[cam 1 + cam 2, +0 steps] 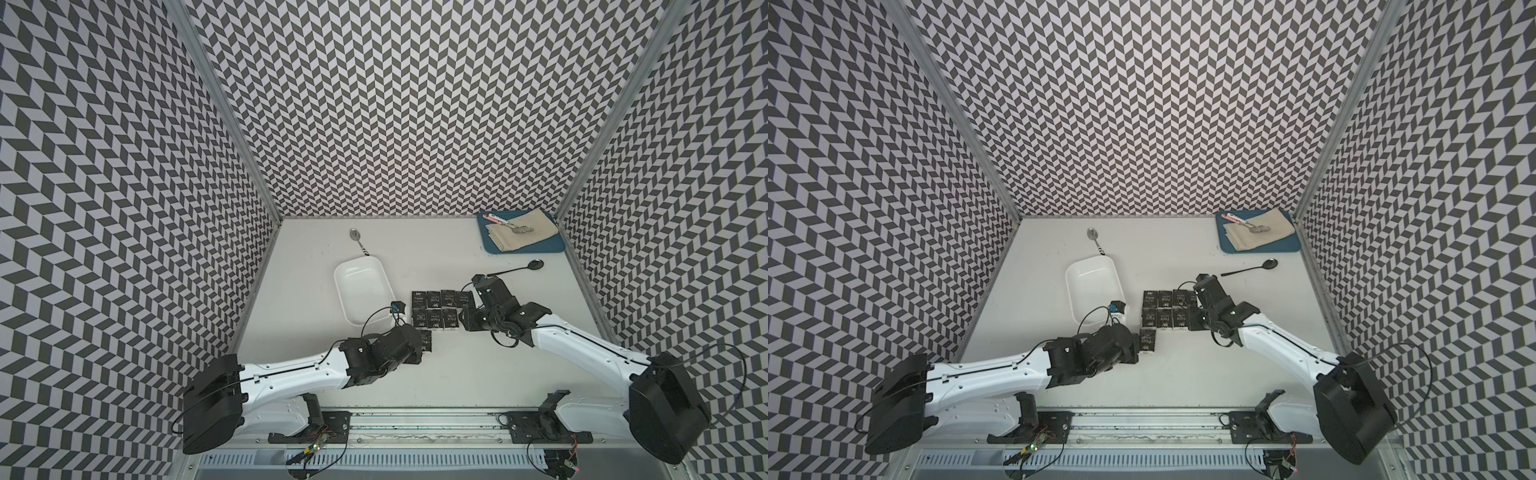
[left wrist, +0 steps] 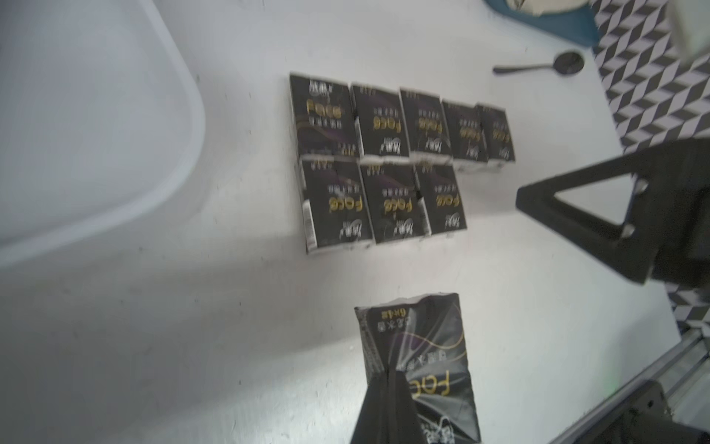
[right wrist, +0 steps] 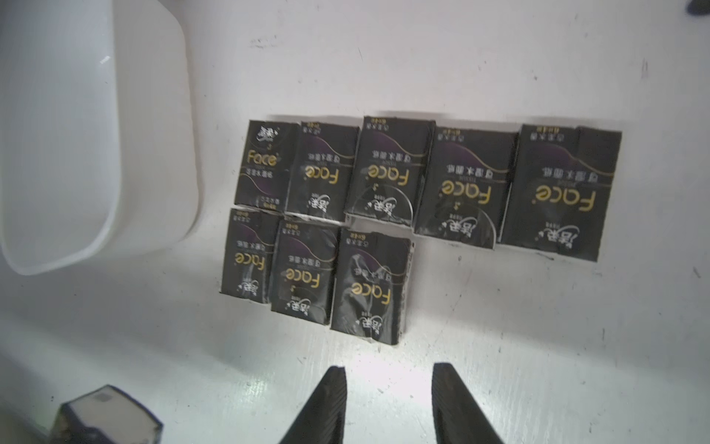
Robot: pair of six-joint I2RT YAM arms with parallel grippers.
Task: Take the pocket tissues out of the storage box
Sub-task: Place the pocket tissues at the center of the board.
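Eight pocket tissues (image 3: 388, 173) lie flat on the bench (image 1: 457, 374) just beside the storage box (image 1: 361, 291), five in the far row and three in the near one, packed edge to edge. The tight grid probably keeps them tidy and leaves the arms room to work.

The ninth packet (image 2: 422, 353) is out of the box too. The left pincer (image 2: 389, 378) is clamped on one end of it, in front of the near row. Whether its free end touches the bench I cannot tell. Gripping the end leaves most of the packet free to be laid down, probably on the bare bench in front of the near row.

The right pincer (image 3: 389, 369) has its jaws apart and holds nothing, hovering just short of the rows. In both top views the box looks empty, so only this set-down seems left.
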